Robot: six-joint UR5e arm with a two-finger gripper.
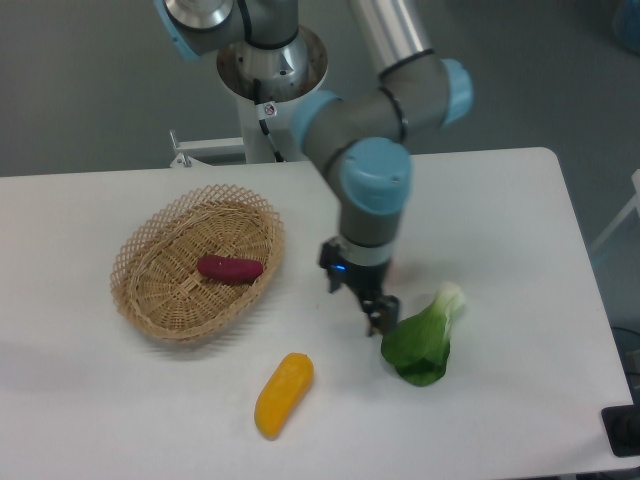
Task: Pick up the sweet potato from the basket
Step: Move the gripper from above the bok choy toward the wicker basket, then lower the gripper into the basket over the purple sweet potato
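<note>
The sweet potato (229, 268) is a small dark reddish-purple tuber lying in the middle of the oval tan wicker basket (150, 245) on the left of the white table. My gripper (377, 318) hangs to the right of the basket, low over the table, well apart from the sweet potato. Its dark fingers point down next to a green leafy vegetable. The fingers look close together with nothing between them, but the gap is hard to make out.
A yellow-orange oblong vegetable (284, 393) lies in front of the basket. A bok choy (424, 340) lies just right of the gripper. The arm's base column (268, 90) stands behind the table.
</note>
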